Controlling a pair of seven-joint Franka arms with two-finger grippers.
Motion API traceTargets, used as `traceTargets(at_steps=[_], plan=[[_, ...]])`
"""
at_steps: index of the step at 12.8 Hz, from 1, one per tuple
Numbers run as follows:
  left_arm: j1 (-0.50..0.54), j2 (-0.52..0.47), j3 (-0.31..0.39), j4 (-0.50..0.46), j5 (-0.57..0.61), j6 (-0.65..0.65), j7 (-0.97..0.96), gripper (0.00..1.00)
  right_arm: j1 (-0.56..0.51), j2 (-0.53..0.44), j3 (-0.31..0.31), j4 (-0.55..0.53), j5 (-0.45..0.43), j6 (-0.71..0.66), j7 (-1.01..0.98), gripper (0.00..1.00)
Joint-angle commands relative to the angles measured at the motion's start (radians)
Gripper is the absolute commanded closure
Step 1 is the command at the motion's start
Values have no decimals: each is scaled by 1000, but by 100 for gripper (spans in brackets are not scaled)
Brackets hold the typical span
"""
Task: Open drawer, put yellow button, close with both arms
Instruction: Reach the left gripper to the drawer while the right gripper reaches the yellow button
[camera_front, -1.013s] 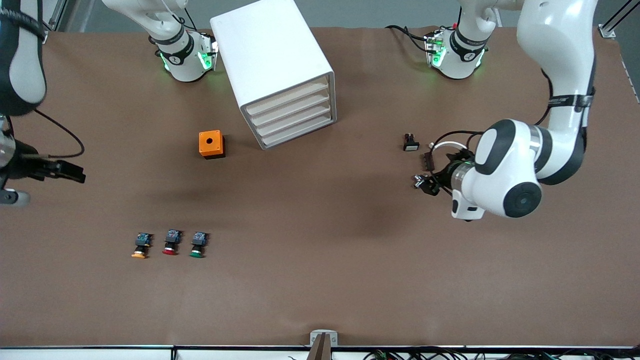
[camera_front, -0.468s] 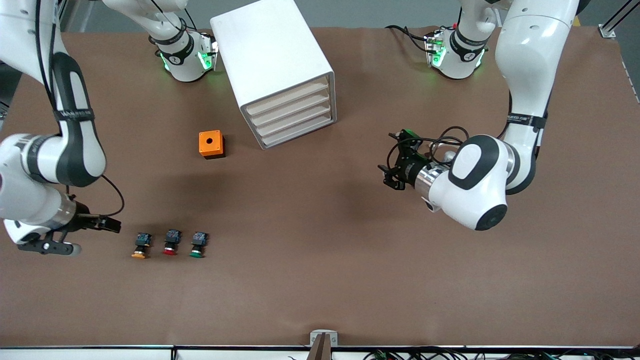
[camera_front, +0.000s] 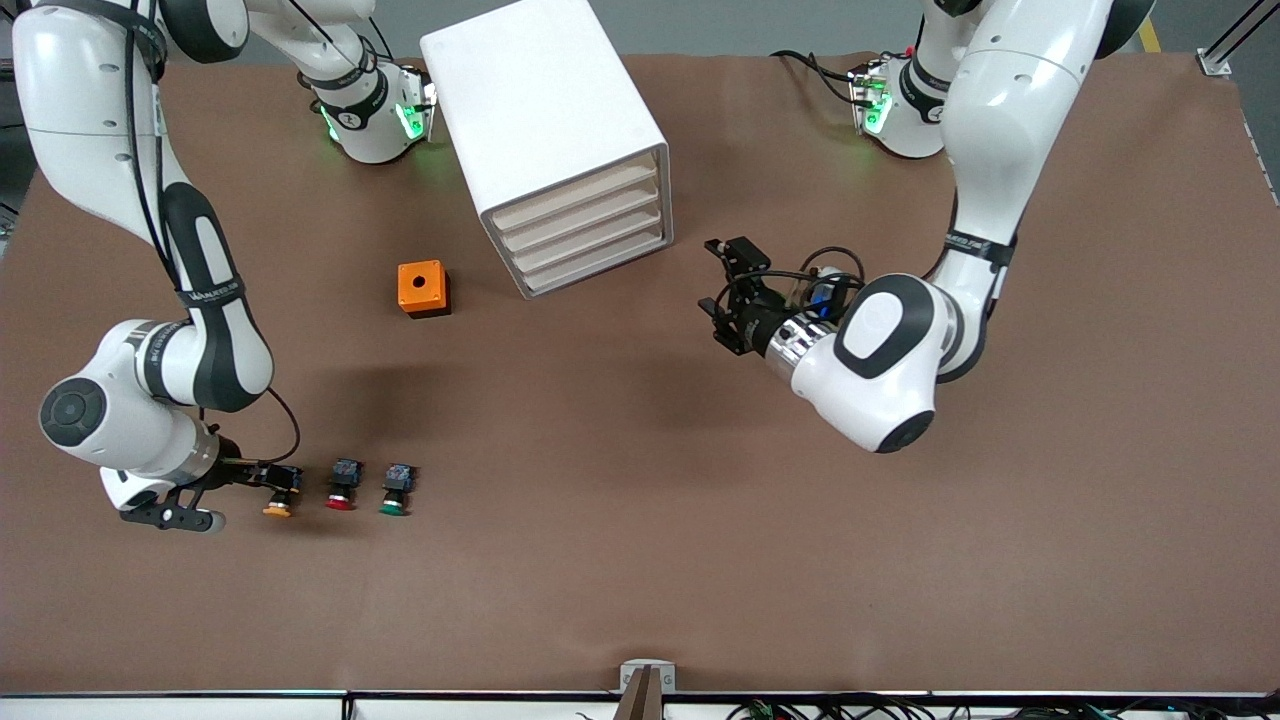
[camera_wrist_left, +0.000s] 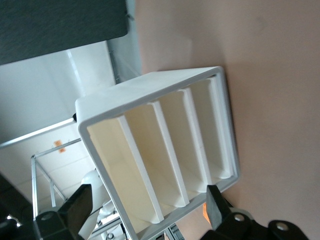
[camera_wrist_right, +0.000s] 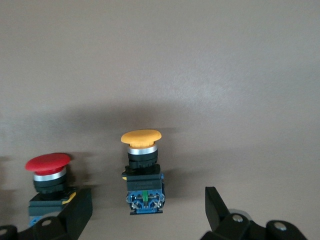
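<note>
The white cabinet (camera_front: 545, 110) stands with all four cream drawers shut; the uppermost drawer (camera_front: 572, 194) also shows in the left wrist view (camera_wrist_left: 120, 165). My left gripper (camera_front: 722, 290) is open and empty. It is a short way off the cabinet, toward the left arm's end of the table, and faces the drawer fronts (camera_wrist_left: 145, 210). The yellow button (camera_front: 278, 503) lies on the table, first in a row of three. My right gripper (camera_front: 272, 476) is open, and its fingers are still a little above the button, not yet around it.
A red button (camera_front: 340, 487) and a green button (camera_front: 395, 491) lie in the row beside the yellow one; the red one (camera_wrist_right: 48, 177) lies close to one right finger. An orange box with a hole (camera_front: 424, 288) stands beside the cabinet.
The right arm has swung in and lowered its open gripper toward the yellow button. The left arm has moved toward the cabinet's drawer fronts.
</note>
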Motion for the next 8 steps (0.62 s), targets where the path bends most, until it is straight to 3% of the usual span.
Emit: traceTargets(at_steps=[1, 8], plan=[[-21, 64, 0, 27, -62, -19, -89, 0, 3, 37, 1, 9, 21, 10, 12, 0], [-97, 127, 1, 24, -171, 29, -132, 1, 6, 79, 1, 12, 21, 48, 8, 0]])
